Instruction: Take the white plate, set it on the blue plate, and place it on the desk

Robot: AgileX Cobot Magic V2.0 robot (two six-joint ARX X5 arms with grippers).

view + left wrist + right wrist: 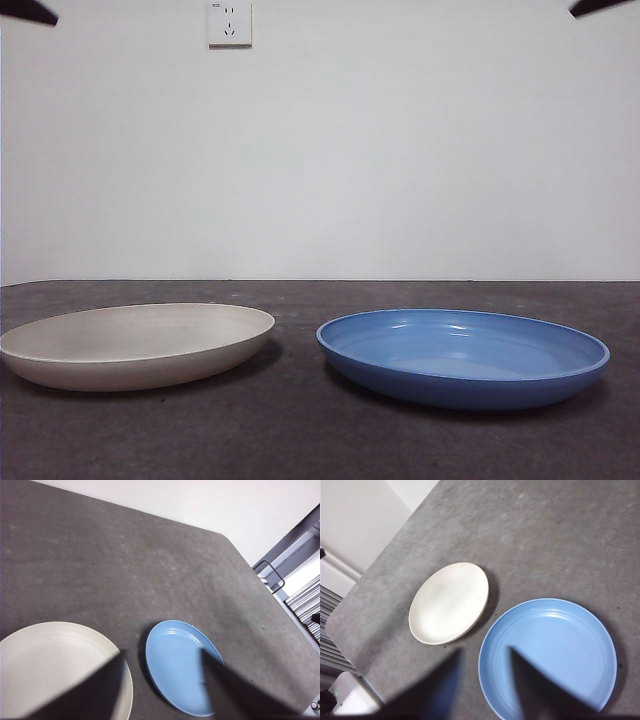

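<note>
Task unstarted: white plate [137,345] at 9 o'clock of blue plate [463,356], apart on worktop [300,440]; left pincer [162,690] and right pincer [485,685] parted, empty, aloft.

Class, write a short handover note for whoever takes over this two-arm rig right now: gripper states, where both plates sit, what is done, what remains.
Left gripper: open, empty, raised above the desk.
Right gripper: open, empty, raised over the blue plate.
White plate: flat on the desk, beside the blue plate, a gap between them.
Done: nothing; neither plate is gripped.
Left: pick up the white plate, set it on the blue plate, then put it back on the desk.
</note>
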